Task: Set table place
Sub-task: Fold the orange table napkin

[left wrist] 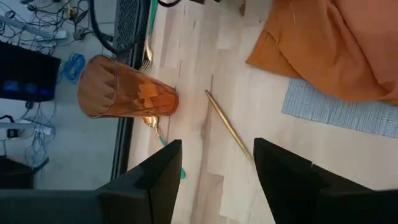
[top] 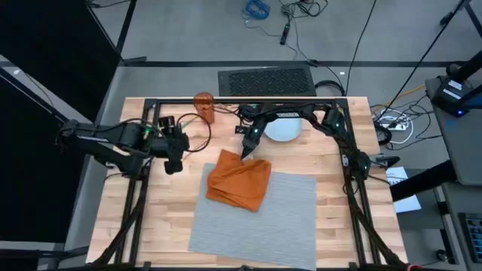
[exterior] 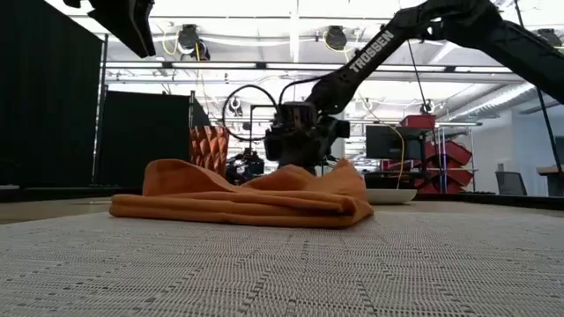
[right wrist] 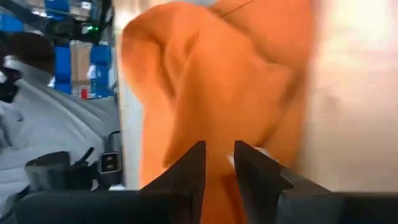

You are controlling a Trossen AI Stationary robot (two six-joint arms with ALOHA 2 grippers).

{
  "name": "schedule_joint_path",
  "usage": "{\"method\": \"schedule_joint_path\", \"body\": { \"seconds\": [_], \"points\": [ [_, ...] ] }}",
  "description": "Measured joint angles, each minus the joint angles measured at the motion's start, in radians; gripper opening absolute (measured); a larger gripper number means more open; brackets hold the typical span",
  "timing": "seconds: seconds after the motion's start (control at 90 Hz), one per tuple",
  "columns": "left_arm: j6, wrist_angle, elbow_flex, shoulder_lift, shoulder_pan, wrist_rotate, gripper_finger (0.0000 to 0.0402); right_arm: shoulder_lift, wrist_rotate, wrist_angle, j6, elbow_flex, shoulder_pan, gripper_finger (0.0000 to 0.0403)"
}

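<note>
While one napkin overlaps one placemat, with the right gripper at it.

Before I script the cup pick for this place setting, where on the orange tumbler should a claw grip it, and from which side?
Grip the tumbler around its mid wall, coming in level from the left, where the open left claw waits. It stands upright near the table's far edge, so its side wall is exposed; the fork and gold stick lie close by, so stay above them.
</note>
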Motion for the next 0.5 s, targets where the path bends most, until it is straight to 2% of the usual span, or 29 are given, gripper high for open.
{"method": "schedule_joint_path", "body": {
  "seconds": [0.189,0.322,0.5],
  "points": [
    [-0.012,-0.001,0.0,0.0,-0.001,0.016,0.0184,0.0,-0.001,0.019,0.015,0.0,-0.04,0.0134],
    [0.01,0.023,-0.018,-0.001,0.0,0.016,0.0184,0.0,-0.006,0.114,0.038,0.0,-0.008,0.0176],
    [0.035,0.034,-0.057,0.0,0.0,0.017,0.0184,0.005,-0.008,0.129,0.036,0.0,0.027,0.0186]
  ]
}}
